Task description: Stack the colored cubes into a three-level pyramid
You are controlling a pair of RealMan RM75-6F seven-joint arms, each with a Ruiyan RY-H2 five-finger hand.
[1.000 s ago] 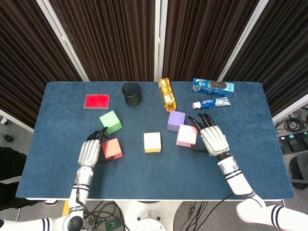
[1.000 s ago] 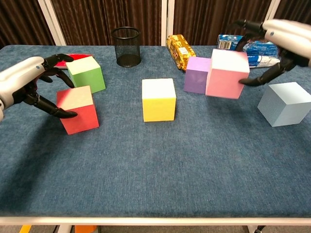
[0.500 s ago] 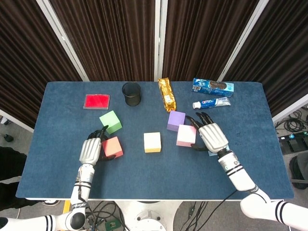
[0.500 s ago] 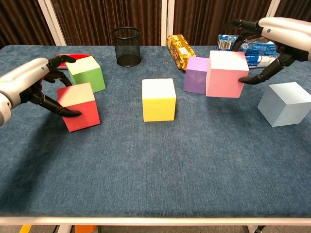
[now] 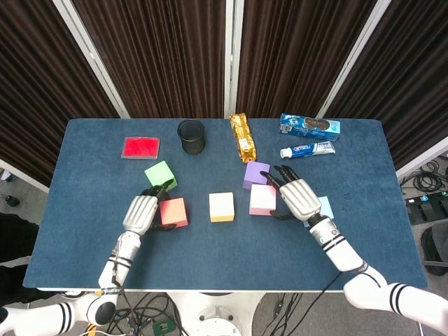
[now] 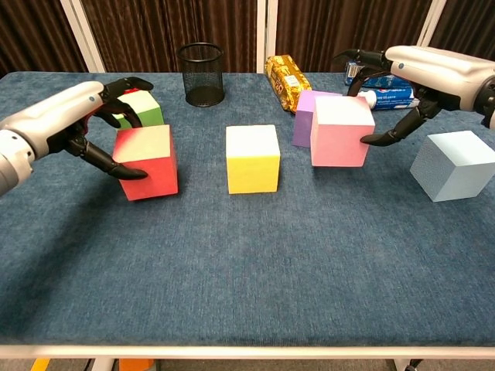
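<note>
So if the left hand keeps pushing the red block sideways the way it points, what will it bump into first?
Probably the yellow cube. The left hand holds the red cube, fingers aimed toward the table's middle, with only bare cloth between.

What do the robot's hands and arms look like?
Both the left hand and right hand have smooth white shells on their backs and thin black fingers. In the head view, the wrists are white with black rings, and the arms are white with black stripes near the bottom edge.
</note>
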